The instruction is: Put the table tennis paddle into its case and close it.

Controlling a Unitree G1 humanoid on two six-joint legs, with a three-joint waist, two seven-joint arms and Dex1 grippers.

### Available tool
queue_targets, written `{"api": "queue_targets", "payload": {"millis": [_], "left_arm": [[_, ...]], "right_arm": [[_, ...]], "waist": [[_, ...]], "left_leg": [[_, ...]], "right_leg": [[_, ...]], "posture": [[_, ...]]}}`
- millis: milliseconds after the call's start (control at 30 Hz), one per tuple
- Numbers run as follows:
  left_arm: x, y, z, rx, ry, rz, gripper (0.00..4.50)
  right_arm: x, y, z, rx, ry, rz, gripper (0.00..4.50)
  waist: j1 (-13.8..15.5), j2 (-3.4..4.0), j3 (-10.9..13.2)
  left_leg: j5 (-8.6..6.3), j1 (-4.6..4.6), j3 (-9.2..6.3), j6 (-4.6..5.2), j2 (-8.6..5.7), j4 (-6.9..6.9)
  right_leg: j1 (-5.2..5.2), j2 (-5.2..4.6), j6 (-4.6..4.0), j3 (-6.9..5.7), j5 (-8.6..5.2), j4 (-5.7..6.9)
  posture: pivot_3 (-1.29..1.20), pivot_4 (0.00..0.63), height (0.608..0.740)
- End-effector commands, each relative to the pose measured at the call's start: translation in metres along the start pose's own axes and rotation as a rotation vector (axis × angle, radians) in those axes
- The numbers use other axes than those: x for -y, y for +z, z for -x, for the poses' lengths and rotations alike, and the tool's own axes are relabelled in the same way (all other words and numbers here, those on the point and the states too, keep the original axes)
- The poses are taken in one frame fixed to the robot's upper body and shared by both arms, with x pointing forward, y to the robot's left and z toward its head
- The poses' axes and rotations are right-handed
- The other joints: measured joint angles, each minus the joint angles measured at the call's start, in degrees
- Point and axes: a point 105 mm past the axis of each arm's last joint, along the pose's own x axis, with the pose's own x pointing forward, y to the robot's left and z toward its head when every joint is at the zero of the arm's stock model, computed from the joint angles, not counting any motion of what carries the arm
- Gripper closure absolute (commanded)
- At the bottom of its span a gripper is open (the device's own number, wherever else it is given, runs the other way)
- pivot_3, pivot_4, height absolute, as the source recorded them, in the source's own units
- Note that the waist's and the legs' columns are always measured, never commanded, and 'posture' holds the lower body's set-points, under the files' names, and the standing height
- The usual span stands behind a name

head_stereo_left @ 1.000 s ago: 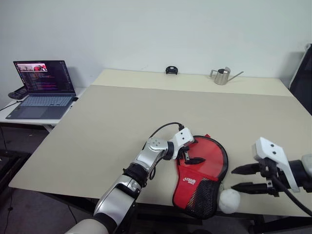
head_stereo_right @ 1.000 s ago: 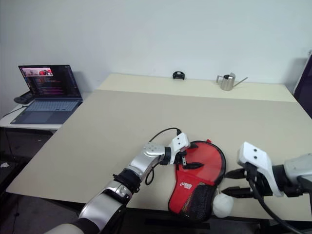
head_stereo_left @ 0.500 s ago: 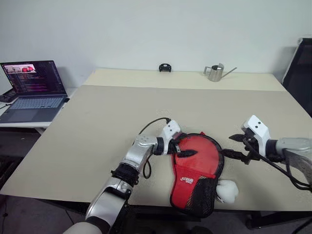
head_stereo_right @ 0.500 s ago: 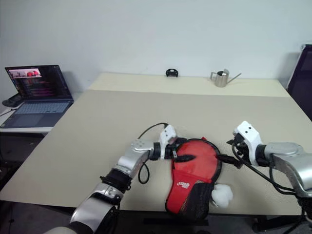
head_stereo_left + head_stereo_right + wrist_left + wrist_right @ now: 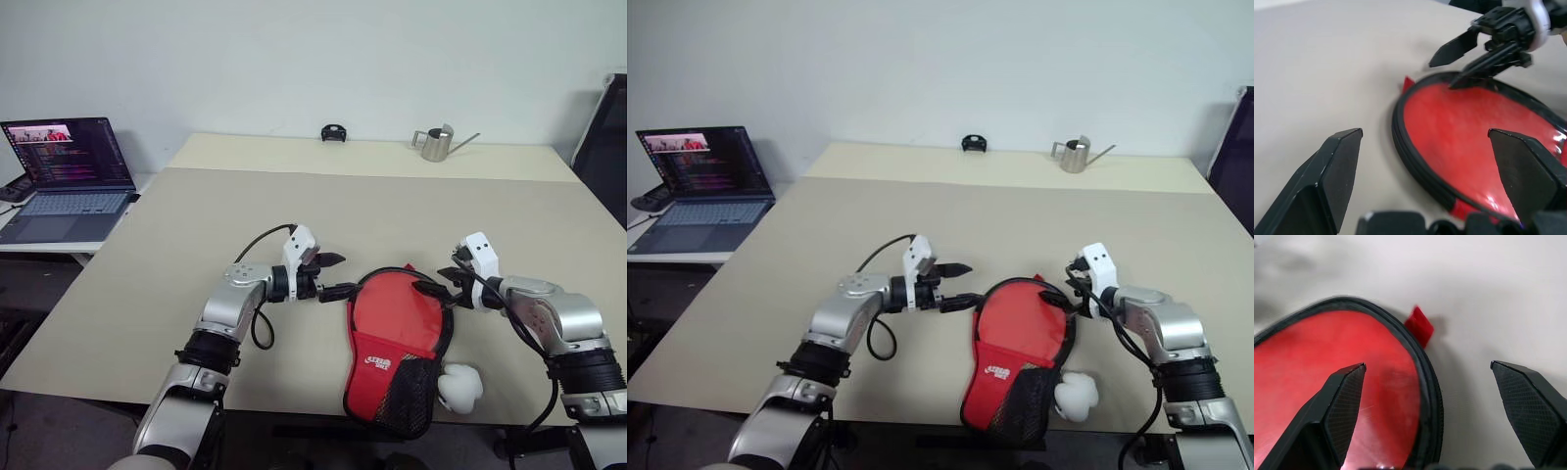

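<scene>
- The left tool point(image 5: 333, 276) stands wide open and holds nothing; it points at the case point(image 5: 397, 333) from just beside the case's round end, its lower finger point(image 5: 338, 290) close to the black edge, and contact cannot be told.
- The right tool point(image 5: 436, 281) is also spread wide with nothing in it, at the opposite side of that round end; its lower finger point(image 5: 1476, 73) reaches over the case's rim, and whether it touches is unclear.
- The case lies flat on the tabletop point(image 5: 196, 245) between the two tools, red side up, its mesh pocket point(image 5: 404, 392) at the near edge.
- A small red tab point(image 5: 1419, 325) sticks out from the rim between the tools.
- A white ball point(image 5: 458, 387) sits just beside the pocket, below the right tool.
</scene>
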Motion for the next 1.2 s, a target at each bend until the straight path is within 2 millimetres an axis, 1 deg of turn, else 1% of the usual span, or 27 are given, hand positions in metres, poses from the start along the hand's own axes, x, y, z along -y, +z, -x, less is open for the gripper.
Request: {"api": "queue_targets", "payload": {"millis": [33, 133, 233, 300, 333, 533, 667, 767, 833, 1033, 1100, 1200], "left_arm": [[0.005, 0.016, -0.001, 0.033, -0.012, -0.056, 0.0], [0.006, 0.016, -0.001, 0.033, -0.009, -0.056, 0.0], [0.006, 0.016, 0.0, 0.032, -0.009, -0.058, 0.0], [0.006, 0.015, 0.0, 0.03, -0.008, -0.059, 0.0], [0.006, 0.015, 0.0, 0.03, -0.008, -0.06, 0.0], [0.008, 0.015, 0.0, 0.03, -0.009, -0.063, 0.0], [0.009, 0.013, 0.001, 0.027, -0.008, -0.064, 0.0], [0.011, 0.012, 0.001, 0.025, -0.009, -0.064, 0.0], [0.012, 0.012, 0.0, 0.025, -0.012, -0.065, 0.0], [0.012, 0.012, -0.002, 0.024, -0.014, -0.066, 0.0], [0.013, 0.011, -0.002, 0.022, -0.014, -0.066, 0.0], [0.013, 0.01, -0.003, 0.02, -0.013, -0.066, 0.0]], "right_arm": [[0.005, 0.01, 0.0, 0.031, 0.003, 0.015, 0.02], [0.005, 0.005, -0.003, 0.003, 0.023, 0.009, 0.59], [0.002, 0.007, -0.005, -0.01, 0.058, 0.002, 1.52], [0.0, 0.011, -0.007, -0.011, 0.078, 0.01, 2.33], [-0.003, 0.013, -0.007, -0.015, 0.094, 0.023, 2.57], [-0.013, 0.022, -0.009, -0.036, 0.153, 0.098, 4.48], [-0.015, 0.025, -0.013, -0.042, 0.158, 0.155, 4.48], [-0.017, 0.04, -0.019, -0.014, 0.157, 0.228, 4.48], [-0.018, 0.054, -0.024, 0.017, 0.154, 0.251, 4.48], [-0.026, 0.084, -0.036, 0.08, 0.174, 0.277, 4.48], [-0.029, 0.09, -0.041, 0.085, 0.182, 0.292, 4.48], [-0.032, 0.092, -0.047, 0.079, 0.19, 0.313, 4.48]], "waist": [[0.0, 0.0, 0.0], [-0.1, 0.02, 0.0], [-0.1, 0.02, 0.0], [-0.1, 0.03, 0.0], [-0.1, 0.03, 0.0], [-0.2, 0.03, 0.0], [-0.5, 0.04, 0.0], [-1.0, 0.06, 0.0], [-1.4, 0.07, 0.0], [-1.7, 0.1, 0.0], [-1.7, 0.11, 0.0], [-1.6, 0.12, 0.0]], "left_leg": [[0.0, 0.0, 0.01, 0.0, 0.0, 0.02], [0.0, 0.01, 0.01, 0.01, 0.0, 0.11], [-0.01, 0.03, 0.01, 0.03, 0.0, 0.19], [-0.03, 0.02, 0.01, 0.06, 0.0, 0.36], [-0.05, 0.02, 0.01, 0.08, 0.0, 0.43], [-0.13, 0.11, 0.01, 0.24, 0.0, 0.59], [-0.13, 0.13, 0.01, 0.25, 0.02, 0.59], [-0.12, 0.13, 0.04, 0.24, 0.02, 0.59], [-0.12, 0.13, 0.03, 0.24, 0.02, 0.59], [-0.08, 0.11, 0.02, 0.17, 0.02, 0.6], [-0.03, 0.11, 0.03, 0.09, 0.02, 0.6], [-0.03, 0.1, 0.02, 0.08, 0.02, 0.59]], "right_leg": [[0.0, 0.0, 0.0, 0.0, 0.0, 0.01], [0.01, 0.0, 0.0, 0.0, 0.0, 0.1], [0.01, 0.01, -0.01, 0.01, 0.0, 0.21], [0.0, 0.01, 0.0, 0.02, 0.0, 0.38], [-0.01, 0.01, -0.01, 0.02, 0.0, 0.45], [-0.01, 0.03, -0.02, 0.05, -0.01, 0.79], [-0.02, 0.05, -0.05, 0.06, -0.02, 0.83], [-0.03, 0.04, -0.05, 0.09, -0.02, 0.83], [-0.03, 0.04, -0.05, 0.08, -0.02, 0.85], [-0.06, 0.04, -0.05, 0.07, -0.02, 0.87], [-0.07, 0.03, -0.05, 0.09, -0.02, 0.86], [-0.07, 0.03, -0.05, 0.08, -0.02, 0.85]], "posture": [[0.0, 0.15, 0.74], [0.0, 0.15, 0.74], [0.0, 0.15, 0.74], [0.0, 0.15, 0.74], [0.0, 0.15, 0.74], [0.0, 0.15, 0.74], [0.0, 0.15, 0.74], [0.0, 0.15, 0.74], [0.0, 0.15, 0.74], [0.0, 0.15, 0.74], [0.0, 0.15, 0.74], [0.0, 0.15, 0.74]]}}
